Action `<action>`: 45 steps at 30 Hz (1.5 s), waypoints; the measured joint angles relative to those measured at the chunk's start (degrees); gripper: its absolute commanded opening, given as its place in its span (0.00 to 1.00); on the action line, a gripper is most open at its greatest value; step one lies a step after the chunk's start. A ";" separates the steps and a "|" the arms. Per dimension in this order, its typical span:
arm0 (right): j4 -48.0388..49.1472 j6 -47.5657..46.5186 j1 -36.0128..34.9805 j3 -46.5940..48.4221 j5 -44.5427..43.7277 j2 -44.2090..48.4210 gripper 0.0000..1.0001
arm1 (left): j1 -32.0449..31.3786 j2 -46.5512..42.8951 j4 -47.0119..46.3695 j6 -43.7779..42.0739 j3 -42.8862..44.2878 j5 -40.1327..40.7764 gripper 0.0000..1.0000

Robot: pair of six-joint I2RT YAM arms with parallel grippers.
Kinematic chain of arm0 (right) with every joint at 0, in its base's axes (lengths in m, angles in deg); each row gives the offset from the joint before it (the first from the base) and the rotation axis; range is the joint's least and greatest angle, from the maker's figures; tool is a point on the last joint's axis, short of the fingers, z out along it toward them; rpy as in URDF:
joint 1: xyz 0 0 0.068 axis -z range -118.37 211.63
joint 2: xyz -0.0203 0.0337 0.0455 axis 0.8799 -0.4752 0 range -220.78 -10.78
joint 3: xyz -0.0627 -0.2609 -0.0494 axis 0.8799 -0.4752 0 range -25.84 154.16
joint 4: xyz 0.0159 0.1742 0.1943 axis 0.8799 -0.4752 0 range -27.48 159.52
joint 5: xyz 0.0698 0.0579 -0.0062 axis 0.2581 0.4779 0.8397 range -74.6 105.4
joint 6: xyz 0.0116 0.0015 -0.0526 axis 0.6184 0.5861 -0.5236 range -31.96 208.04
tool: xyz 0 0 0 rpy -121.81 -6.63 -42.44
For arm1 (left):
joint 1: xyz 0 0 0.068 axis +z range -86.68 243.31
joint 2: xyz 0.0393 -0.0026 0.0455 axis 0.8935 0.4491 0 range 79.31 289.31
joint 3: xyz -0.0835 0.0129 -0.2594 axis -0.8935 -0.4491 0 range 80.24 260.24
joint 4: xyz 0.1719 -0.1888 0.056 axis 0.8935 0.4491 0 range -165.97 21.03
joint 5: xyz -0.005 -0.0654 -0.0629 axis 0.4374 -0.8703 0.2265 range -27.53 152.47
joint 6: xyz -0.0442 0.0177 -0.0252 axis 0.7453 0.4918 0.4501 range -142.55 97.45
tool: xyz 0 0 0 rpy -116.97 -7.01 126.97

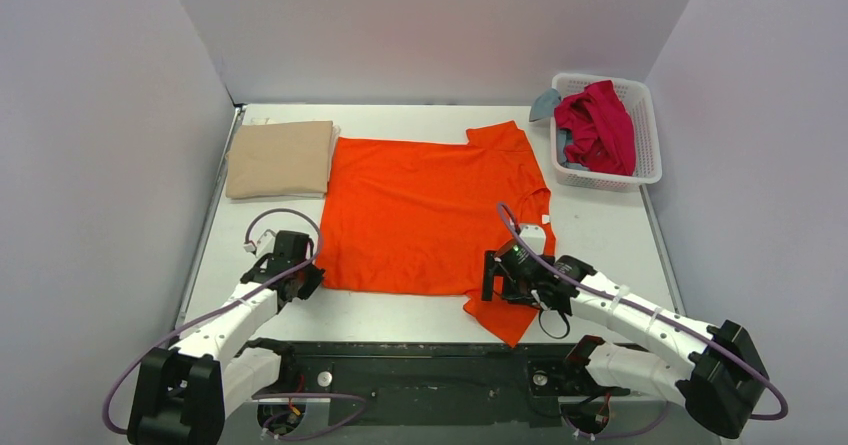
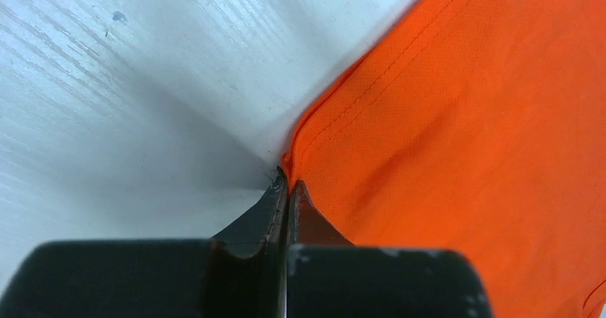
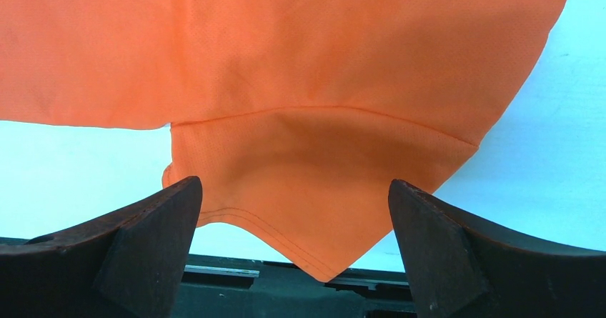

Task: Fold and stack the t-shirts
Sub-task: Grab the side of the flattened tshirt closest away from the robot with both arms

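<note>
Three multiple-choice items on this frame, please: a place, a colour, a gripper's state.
1. Where does the folded tan t-shirt lie? A the table's far-left corner; B its near-right corner; C under the right arm.
2. What colour is the top shirt in the basket? A crimson; B green; C white.
3. The right gripper is: A shut on cloth; B open; C shut on the basket.
A, it lies beside the orange t-shirt; A, crimson cloth lies uppermost there; B, its fingers stand wide apart.

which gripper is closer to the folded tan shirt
Left. The left gripper is at the orange t-shirt's near-left corner, just in front of the folded tan t-shirt; the right gripper is farther off, over the near-right sleeve.
</note>
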 measured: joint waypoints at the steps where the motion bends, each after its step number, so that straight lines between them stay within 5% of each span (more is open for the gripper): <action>1: -0.26 0.00 -0.24 0.00 -0.09 0.00 0.97 | 0.02 -0.09 -0.13 0.31 -0.11 -0.17 0.00; 16: -4.72 2.14 -15.19 0.76 3.19 -9.27 0.65 | 0.00 -2.45 1.22 0.09 -0.92 0.42 0.00; 30: -3.61 5.09 -14.73 0.17 5.05 -14.45 0.38 | 0.00 -2.36 1.22 0.04 -0.92 0.46 0.00; 35: -3.52 5.31 -12.50 -0.55 5.05 -13.75 0.37 | 0.00 -2.36 1.22 0.04 -0.92 0.46 0.00; 39: -3.52 5.33 -10.32 -1.55 4.42 -12.66 0.27 | 0.00 -2.45 1.25 0.04 -0.92 0.48 0.00; 43: -3.69 5.66 -9.20 -2.29 2.56 -11.80 0.00 | 0.00 -2.64 1.62 0.04 -0.92 0.48 0.00; 45: -3.93 6.05 -9.14 -2.27 1.33 -11.50 0.00 | 0.00 -2.82 1.92 0.04 -0.92 0.48 0.00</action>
